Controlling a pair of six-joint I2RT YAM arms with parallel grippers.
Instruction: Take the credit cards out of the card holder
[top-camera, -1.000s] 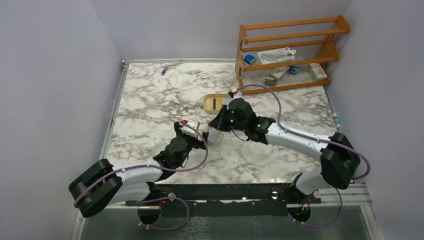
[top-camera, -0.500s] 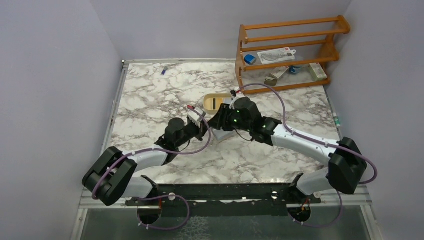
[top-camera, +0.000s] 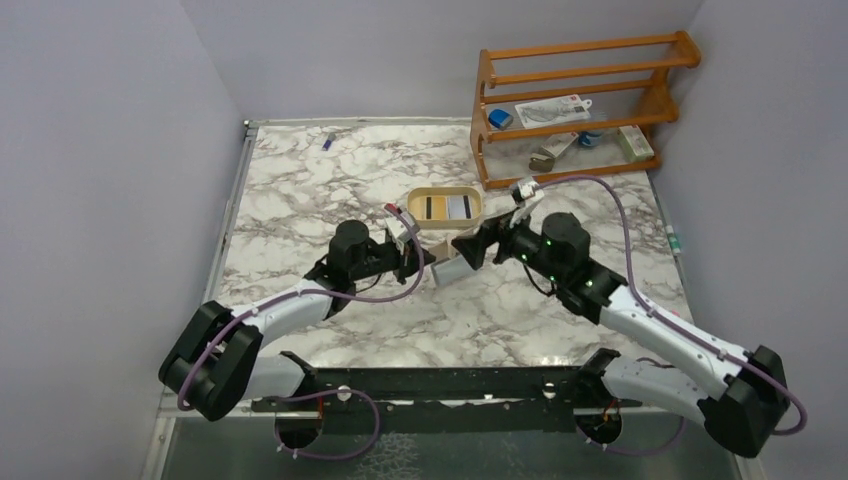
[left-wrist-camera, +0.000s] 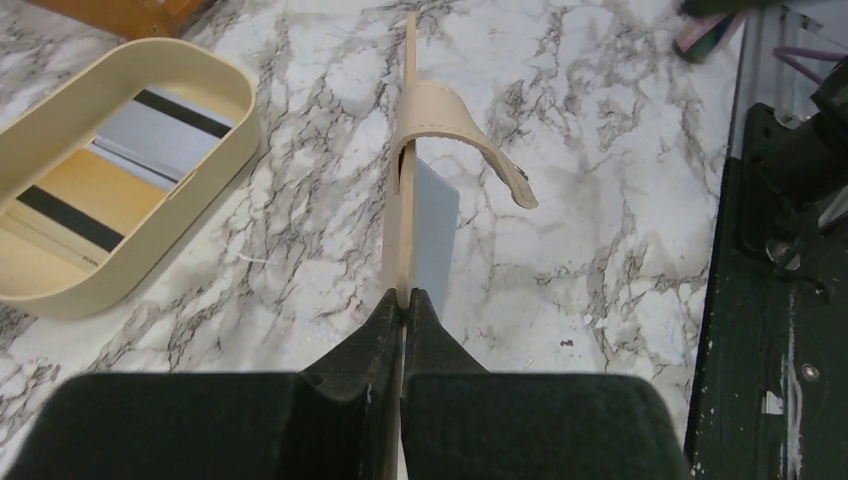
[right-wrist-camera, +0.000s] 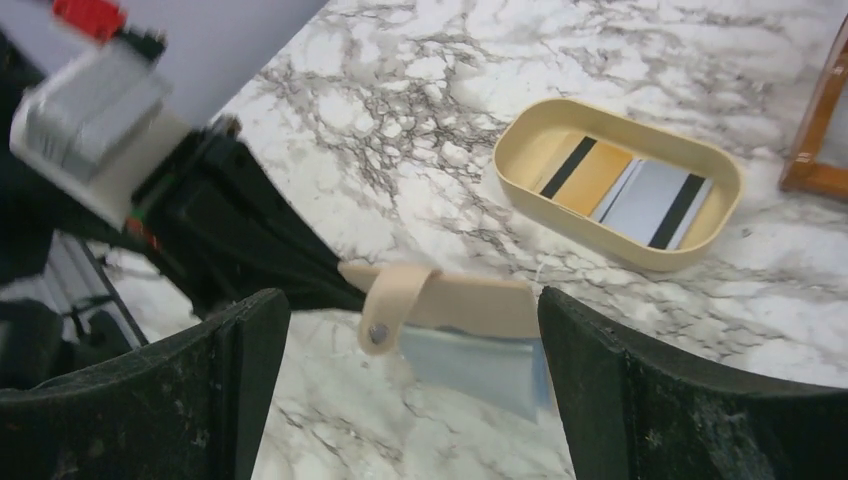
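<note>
The tan card holder (left-wrist-camera: 405, 215) stands on edge above the marble, pinched at its near edge by my shut left gripper (left-wrist-camera: 404, 298). Its snap strap (left-wrist-camera: 470, 140) hangs loose to the right. A pale blue credit card (left-wrist-camera: 437, 225) pokes out of its underside, also plain in the right wrist view as the blue card (right-wrist-camera: 480, 362) below the holder (right-wrist-camera: 470, 300). My right gripper (right-wrist-camera: 412, 312) is open wide, its fingers on either side of the holder and apart from it. From above, the holder (top-camera: 450, 271) sits between the left gripper (top-camera: 425, 267) and the right gripper (top-camera: 472, 246).
An oval tan tray (top-camera: 478, 203) behind the grippers holds two striped cards (right-wrist-camera: 640, 200), one yellow and one whitish. A wooden rack (top-camera: 575, 100) with small items stands at the back right. A small purple item (top-camera: 327, 141) lies at the far left.
My left gripper moved in and shut on the card holder. My right gripper let go, opened wide and drew back to the right, uncovering the tray.
</note>
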